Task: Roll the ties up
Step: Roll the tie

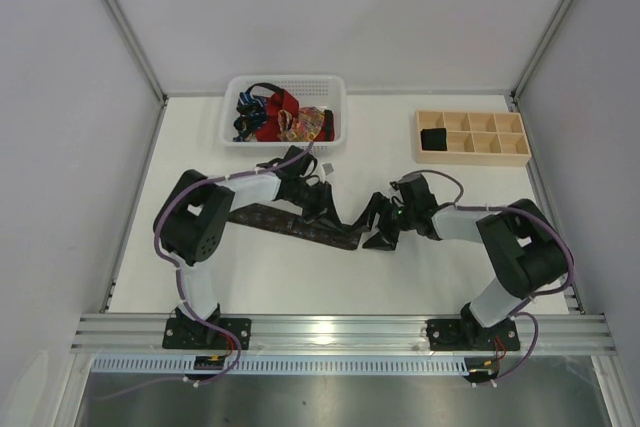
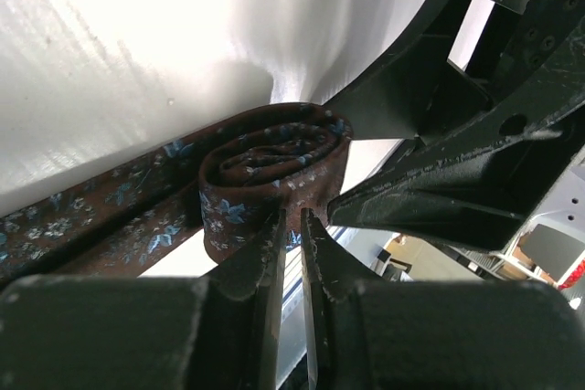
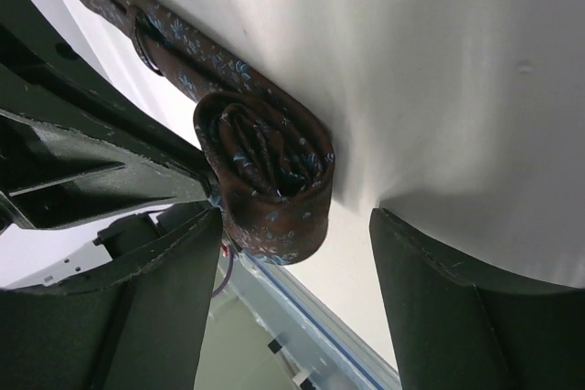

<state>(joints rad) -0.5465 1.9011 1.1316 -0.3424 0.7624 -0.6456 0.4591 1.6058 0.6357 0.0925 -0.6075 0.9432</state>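
A dark brown tie point(image 1: 285, 223) with a small blue pattern lies flat across the table between the arms. Its right end is wound into a loose roll point(image 2: 274, 160) point(image 3: 270, 166). My left gripper point(image 1: 325, 209) point(image 2: 292, 223) is shut on the lower edge of the roll, with only a thin slit between its fingers. My right gripper point(image 1: 384, 231) point(image 3: 297, 218) stands open around the roll. The roll lies against its left finger point(image 3: 169, 262), and a wide gap separates it from the right finger point(image 3: 430, 280). More ties point(image 1: 285, 119), red, blue and orange-patterned, are heaped in the basket.
A white mesh basket point(image 1: 335, 95) stands at the back, left of centre. A pale wooden tray point(image 1: 490, 146) with square compartments sits at the back right, with a dark object in its near-left cell. The right gripper's black body point(image 2: 439, 143) looms close in the left wrist view.
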